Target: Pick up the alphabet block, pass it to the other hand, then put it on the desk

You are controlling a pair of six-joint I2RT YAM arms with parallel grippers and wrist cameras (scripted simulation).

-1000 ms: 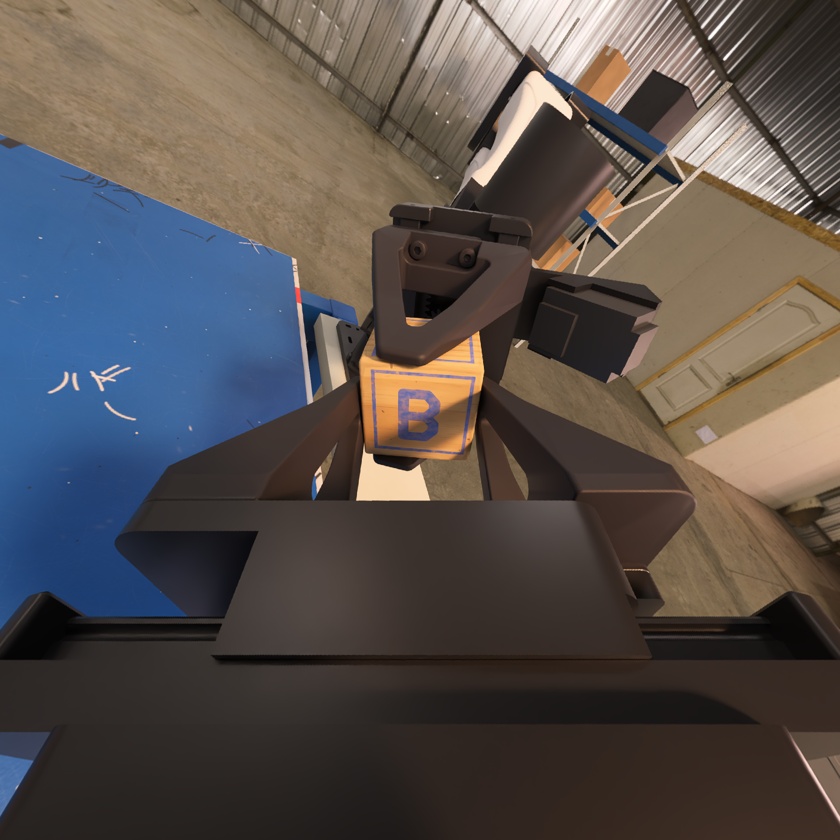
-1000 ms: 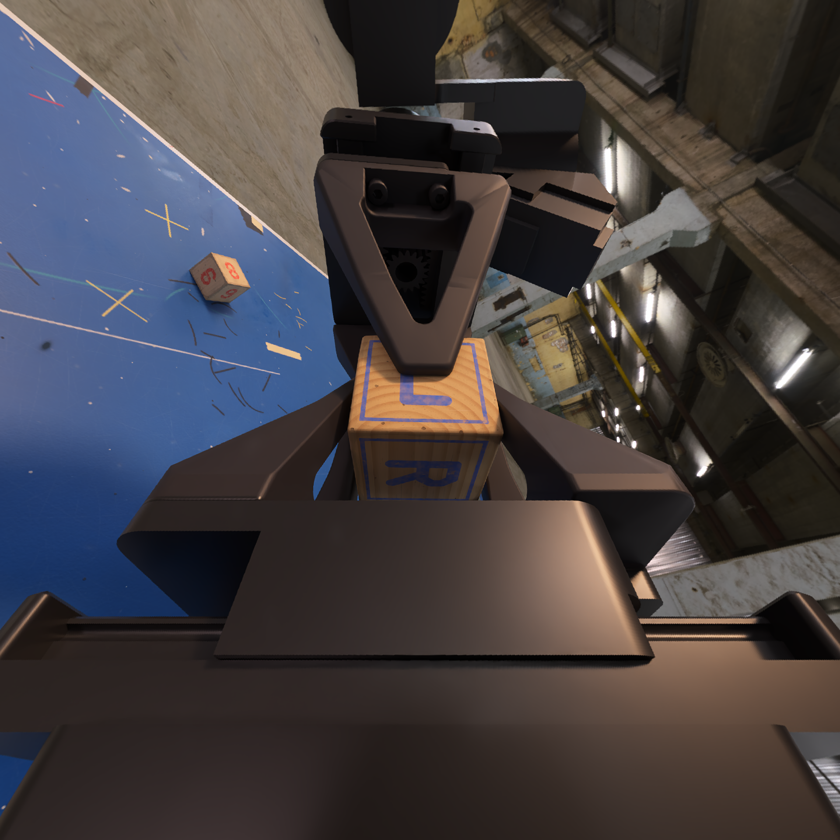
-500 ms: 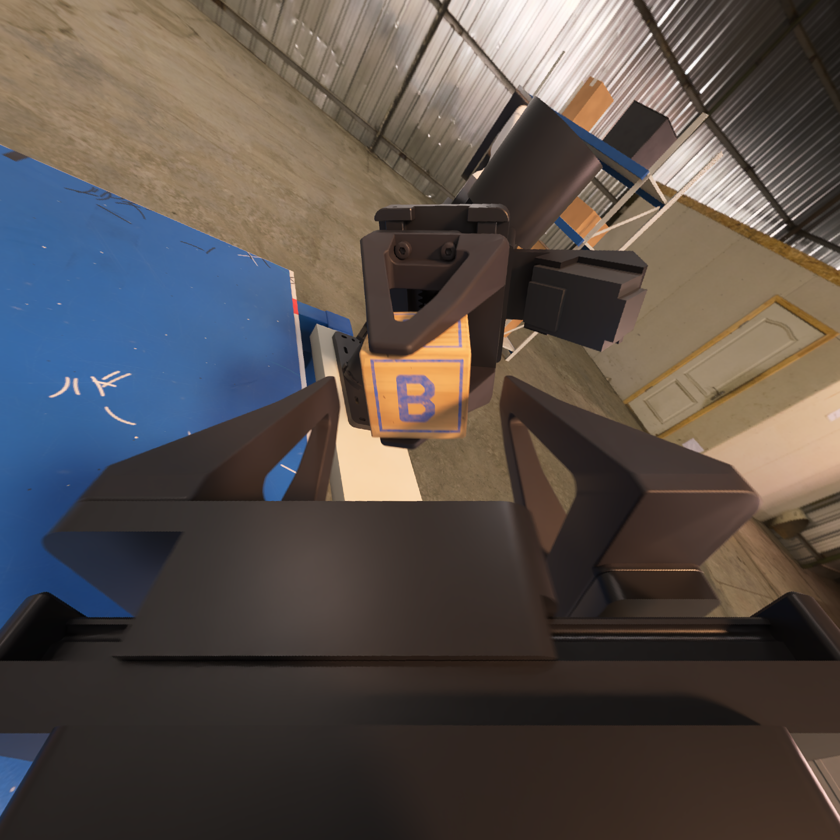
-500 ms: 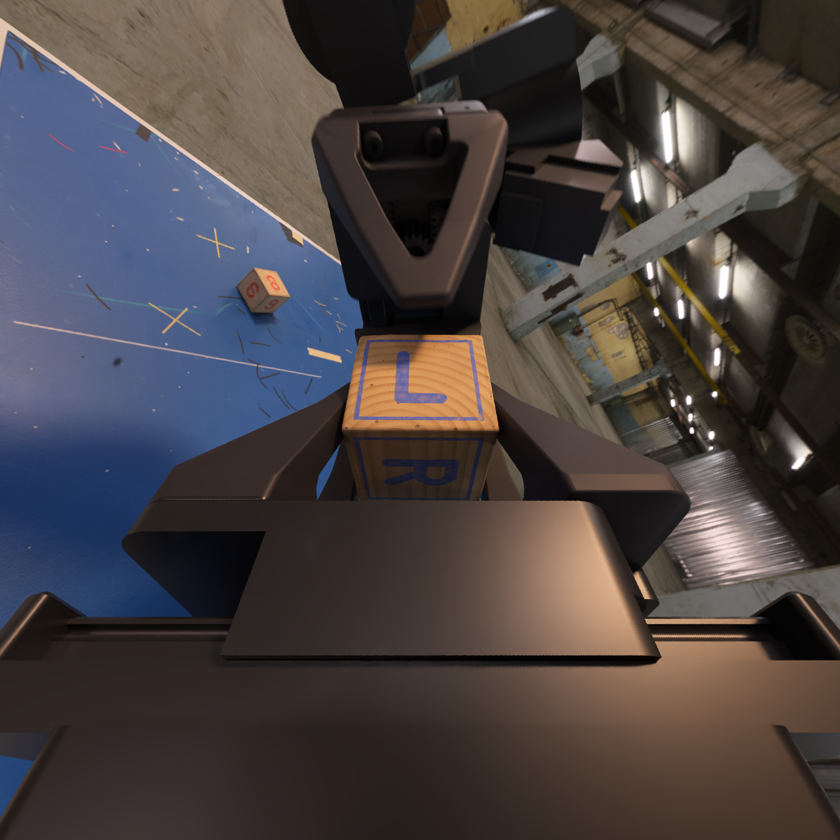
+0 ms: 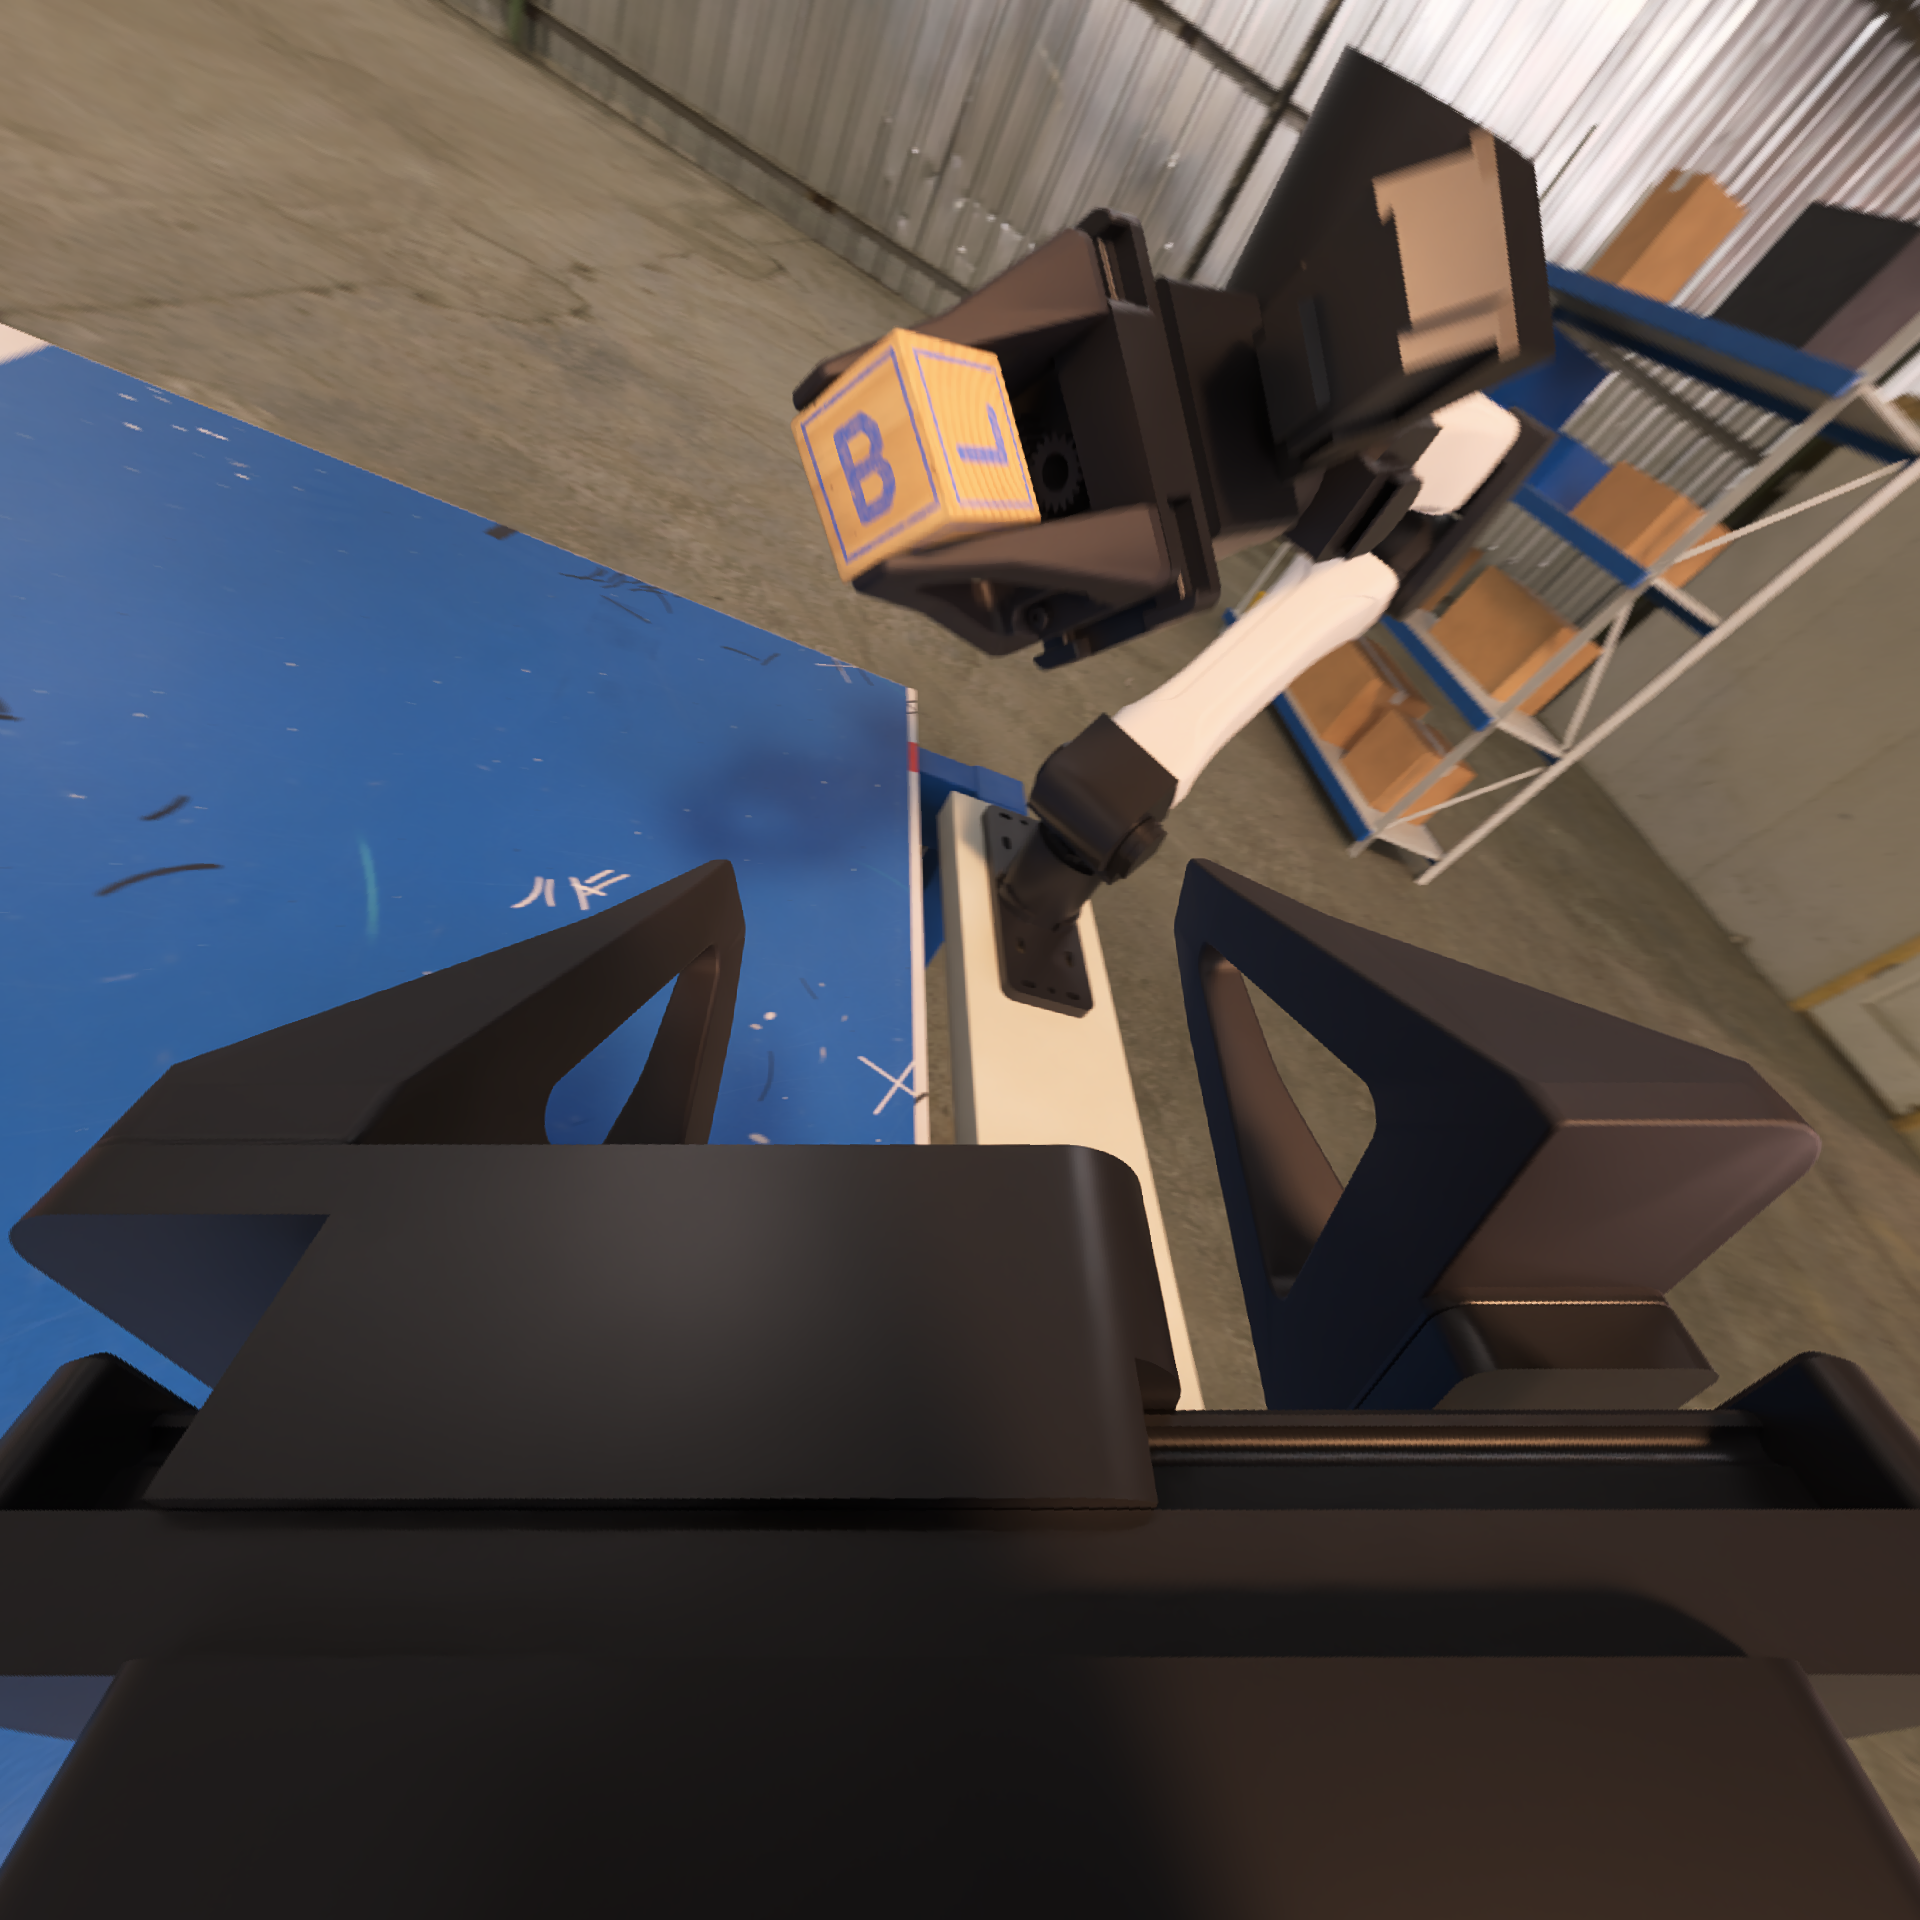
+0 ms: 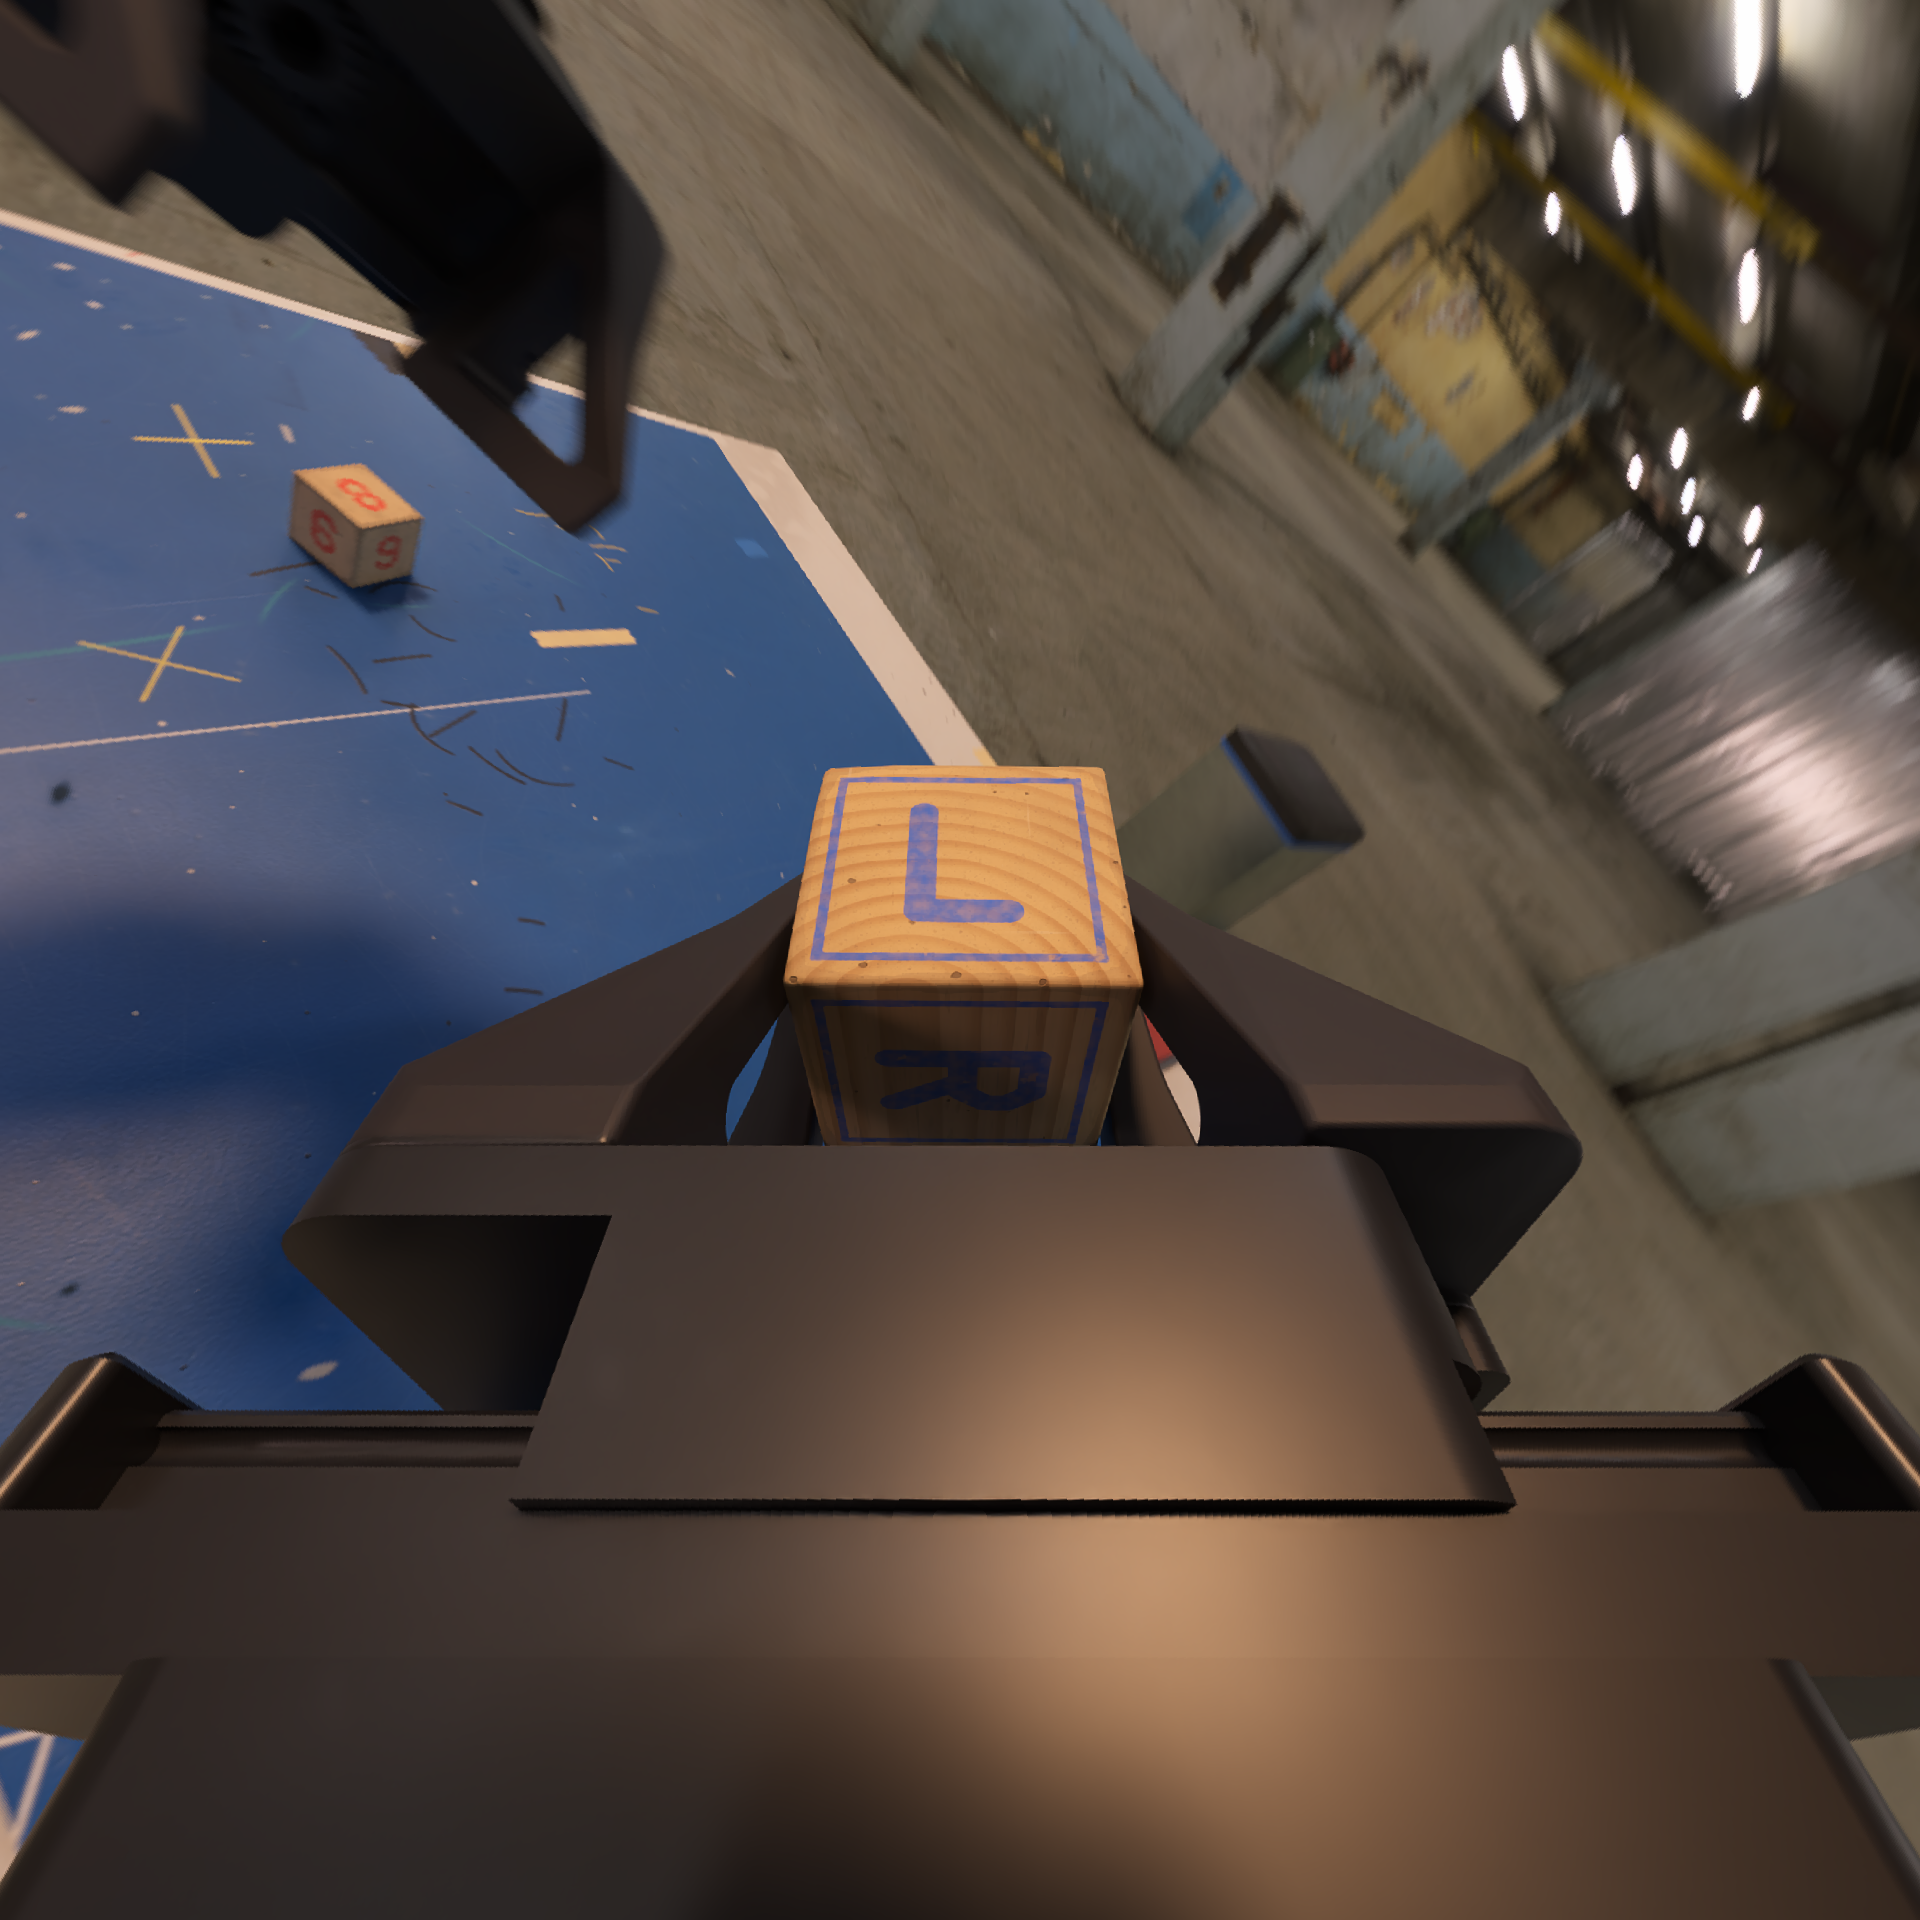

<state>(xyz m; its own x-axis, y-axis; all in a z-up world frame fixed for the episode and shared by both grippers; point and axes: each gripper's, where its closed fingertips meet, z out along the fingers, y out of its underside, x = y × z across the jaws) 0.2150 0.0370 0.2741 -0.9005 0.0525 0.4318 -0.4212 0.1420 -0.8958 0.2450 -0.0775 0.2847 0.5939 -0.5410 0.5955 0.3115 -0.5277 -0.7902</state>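
The wooden alphabet block point(image 6: 961, 883) with blue letters sits clamped between the two fingers of my right gripper point(image 6: 961, 966), held in the air over the edge of the blue desk point(image 6: 260, 883). In the left wrist view the same block point(image 5: 914, 468) shows in the upper middle, held by the right arm, well apart from my left gripper point(image 5: 956, 914). My left gripper is open and empty, its fingers spread wide above the desk's edge point(image 5: 416, 727). It also shows blurred at the top left of the right wrist view point(image 6: 499, 343).
A second wooden block point(image 6: 353, 525) with red numbers lies on the desk at the far side. A pale beam point(image 5: 1039, 1091) with the right arm's base mount runs along the desk's edge. A shelving rack point(image 5: 1558, 623) with cardboard boxes stands beyond, on the concrete floor.
My left gripper has opened, let go of the block and drawn back from it. My right gripper keeps the block and has swung away with it.
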